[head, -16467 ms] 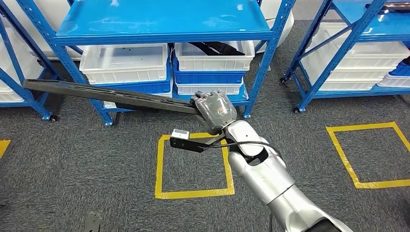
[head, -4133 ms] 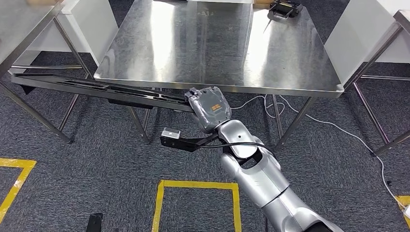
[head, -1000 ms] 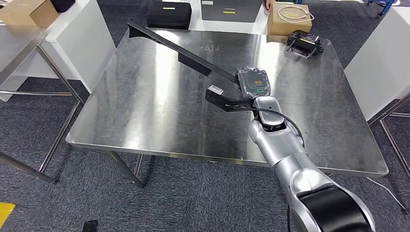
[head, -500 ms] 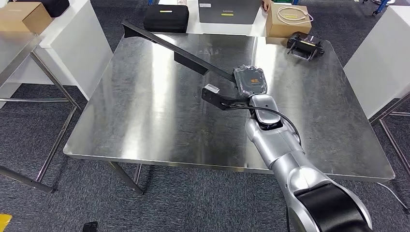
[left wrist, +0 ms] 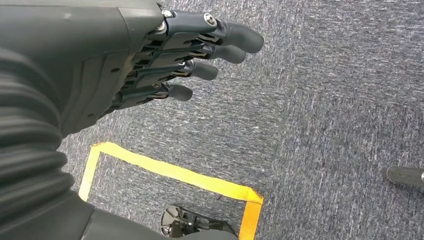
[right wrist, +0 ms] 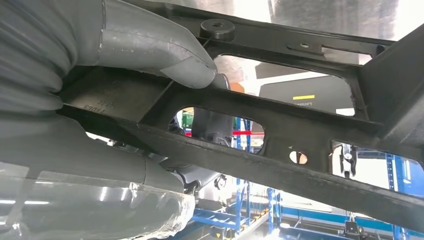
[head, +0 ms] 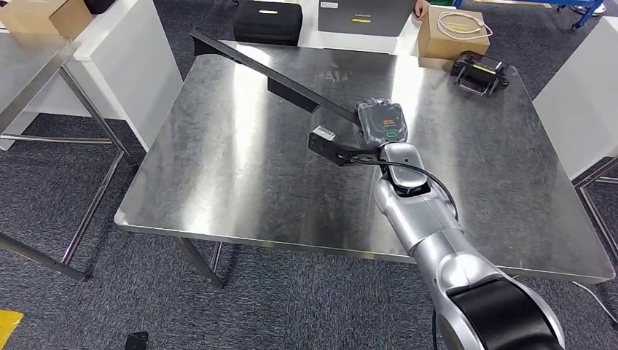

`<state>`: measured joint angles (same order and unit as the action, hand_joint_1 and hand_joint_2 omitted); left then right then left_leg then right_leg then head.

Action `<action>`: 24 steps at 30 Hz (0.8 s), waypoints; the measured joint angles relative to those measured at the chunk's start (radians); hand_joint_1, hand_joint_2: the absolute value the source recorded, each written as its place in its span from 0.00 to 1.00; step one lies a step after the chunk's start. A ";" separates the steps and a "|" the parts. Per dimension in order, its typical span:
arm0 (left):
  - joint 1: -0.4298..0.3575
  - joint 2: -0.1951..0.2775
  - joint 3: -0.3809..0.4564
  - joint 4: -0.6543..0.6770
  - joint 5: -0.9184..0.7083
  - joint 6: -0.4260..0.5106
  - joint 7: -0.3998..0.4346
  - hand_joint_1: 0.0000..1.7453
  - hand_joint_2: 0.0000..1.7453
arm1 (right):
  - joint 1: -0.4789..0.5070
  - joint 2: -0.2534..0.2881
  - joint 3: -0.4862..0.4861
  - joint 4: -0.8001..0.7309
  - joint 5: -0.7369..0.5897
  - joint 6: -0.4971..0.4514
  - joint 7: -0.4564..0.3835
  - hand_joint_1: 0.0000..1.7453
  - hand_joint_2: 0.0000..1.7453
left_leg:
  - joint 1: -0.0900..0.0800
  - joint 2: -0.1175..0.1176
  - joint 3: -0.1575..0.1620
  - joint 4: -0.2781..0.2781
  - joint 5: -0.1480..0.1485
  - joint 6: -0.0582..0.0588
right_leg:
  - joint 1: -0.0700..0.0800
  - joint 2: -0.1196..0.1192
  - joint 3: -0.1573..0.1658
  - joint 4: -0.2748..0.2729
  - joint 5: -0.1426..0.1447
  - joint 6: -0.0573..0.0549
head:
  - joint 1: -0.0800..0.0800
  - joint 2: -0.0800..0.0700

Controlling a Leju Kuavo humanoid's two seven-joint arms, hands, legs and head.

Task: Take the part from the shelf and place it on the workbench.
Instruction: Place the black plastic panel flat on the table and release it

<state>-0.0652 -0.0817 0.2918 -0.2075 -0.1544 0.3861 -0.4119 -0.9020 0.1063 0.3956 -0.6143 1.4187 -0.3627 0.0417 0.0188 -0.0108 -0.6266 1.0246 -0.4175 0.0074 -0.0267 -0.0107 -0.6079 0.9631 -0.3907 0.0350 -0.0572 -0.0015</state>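
Steel workbench [head: 240,175] on grey carpet, white tables to either side. Right hand [head: 380,122] out over the bench's middle, fingers and thumb clamped on one end of the long black part [head: 270,73]; thumb [right wrist: 150,50] pressed on the ribbed frame in the right wrist view. Part stretching away from the hand toward the far left corner, its far tip out past the bench edge there. The part is held well above the steel.

Best done by lowering flat, far end and held end together, then letting go once the weight is down. Worth drawing the part back toward the hand first, so no tip overhangs. Bare steel on both sides of the hand and nearer the robot. Beyond the far tip, a black case [head: 267,22]; beyond the hand, a cardboard box [head: 455,30] and a small black device [head: 479,74], all well apart. Left hand [left wrist: 150,60] hanging over the carpet, fingers extended, holding nothing.
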 joint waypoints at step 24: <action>0.002 -0.004 0.016 0.000 -0.044 0.212 -0.159 0.00 1.00 | 0.003 -0.055 -0.035 0.052 0.014 -0.037 0.050 1.00 1.00 | 0.001 0.001 -0.006 -0.010 0.003 0.002 | 0.002 0.001 -0.012 0.000 0.000 0.013 | 0.000 0.000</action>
<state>-0.0629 -0.0853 0.3075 -0.2073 -0.1987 0.5976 -0.5704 -0.8991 0.0514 0.3603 -0.5622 1.4329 -0.3992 0.0921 0.0197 -0.0095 -0.6330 1.0151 -0.4142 0.0091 -0.0247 -0.0099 -0.6199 0.9630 -0.3909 0.0480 -0.0576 -0.0015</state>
